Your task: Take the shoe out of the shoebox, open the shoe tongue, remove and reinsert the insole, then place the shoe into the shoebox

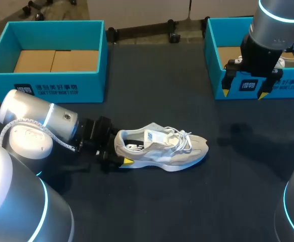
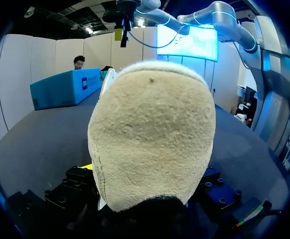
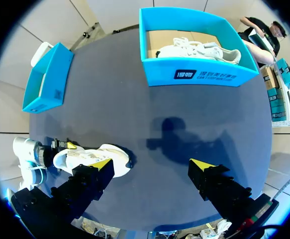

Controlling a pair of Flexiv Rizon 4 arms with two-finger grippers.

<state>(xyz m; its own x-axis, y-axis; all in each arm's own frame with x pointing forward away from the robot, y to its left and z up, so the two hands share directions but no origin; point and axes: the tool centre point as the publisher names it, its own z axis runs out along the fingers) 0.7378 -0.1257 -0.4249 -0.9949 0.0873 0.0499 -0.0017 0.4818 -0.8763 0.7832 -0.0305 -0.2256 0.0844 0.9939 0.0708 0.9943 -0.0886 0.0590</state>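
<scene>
Two blue shoeboxes stand beyond the shoe [image 1: 162, 148], which rests on its sole on the dark table [image 1: 152, 201], outside both. The left shoebox [image 1: 51, 83] is past its heel side, and the right shoebox [image 1: 293, 85], past its toe side, holds a second shoe [image 3: 199, 50]. My left end effector [image 1: 121, 149] is clenched on the shoe's heel, one finger on each side. My right end effector [image 1: 244, 93] hangs beyond the toe at the right shoebox's front wall, spread wide, grasping nothing.
</scene>
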